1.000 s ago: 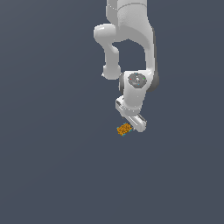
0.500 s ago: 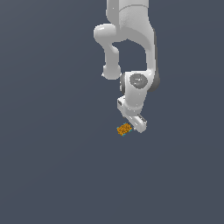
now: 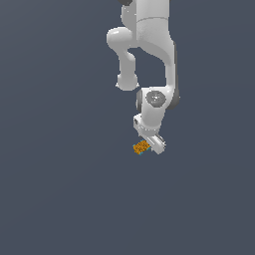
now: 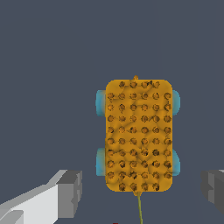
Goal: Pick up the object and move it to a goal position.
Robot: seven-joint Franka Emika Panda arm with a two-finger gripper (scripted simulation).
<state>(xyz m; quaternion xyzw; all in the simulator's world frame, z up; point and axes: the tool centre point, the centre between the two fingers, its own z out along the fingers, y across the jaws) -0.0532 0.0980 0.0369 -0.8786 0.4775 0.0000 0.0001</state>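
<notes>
Orange and studded with rows of dark dimples, the object fills the middle of the wrist view: a rounded rectangular block with four teal lobes at its long sides, like wheels on a toy cart. It lies on the plain grey-blue floor, directly beneath the gripper, whose two grey fingertips stand spread wide, one on each side of the block's near end and clear of it. The jaws are released and grasp nothing. That straddling stance reads as a pre-grasp line-up: the fingers flank the narrow width of the block, so closing would pinch its long sides, probably near or on the teal lobes.

In the exterior view the white Panda arm hangs almost straight down, with the orange lump just beside the hand's lower edge, toward the exterior view's left. How far the fingertips sit above the floor is hard to judge from either view.

Much is cut off. One finger shows only as a sliver at the wrist picture's edge. A thin yellowish line runs from the block's near end out of frame; what it is I cannot tell. A trace of dark red at that same edge may be the goal position, but it is too small to be sure of, and the exterior view shows no red dot at all.
</notes>
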